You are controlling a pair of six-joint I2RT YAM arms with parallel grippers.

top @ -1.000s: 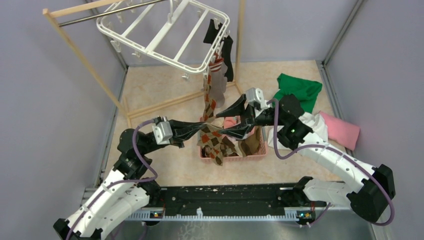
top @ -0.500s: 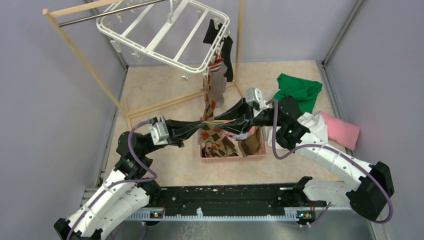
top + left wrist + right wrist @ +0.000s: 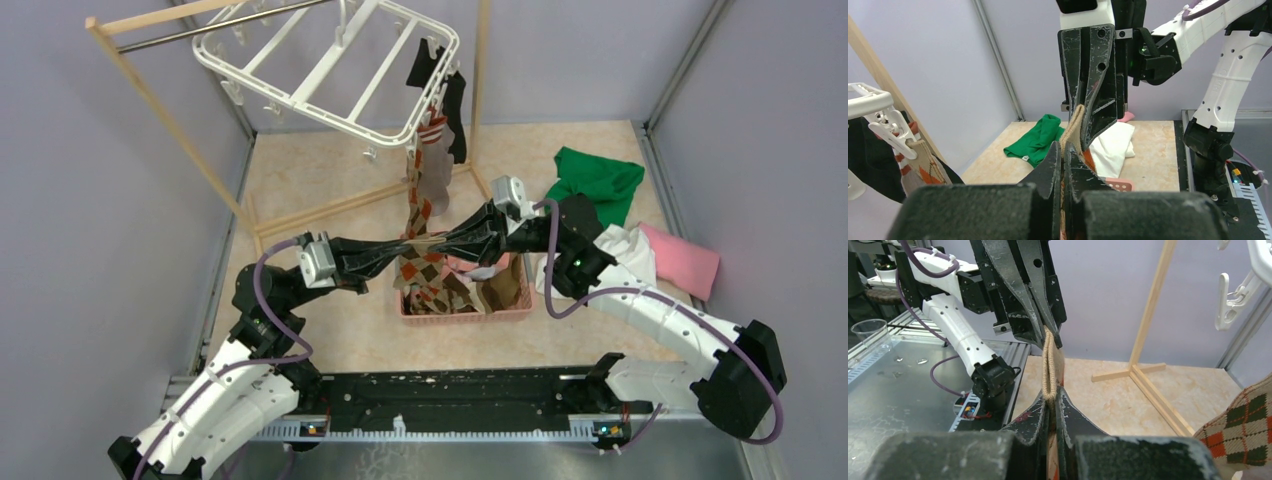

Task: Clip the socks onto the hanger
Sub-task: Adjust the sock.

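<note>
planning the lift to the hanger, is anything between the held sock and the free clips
Nothing solid. The left pincer and right pincer hold the argyle sock by its cuff above the pink basket. Clipped socks on the hanger dangle just behind it at the right corner; clips further left look unobstructed.

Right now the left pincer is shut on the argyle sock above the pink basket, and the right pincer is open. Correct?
No: the right pincer is shut too, on the same argyle sock, as the right wrist view shows. The rest holds.
</note>
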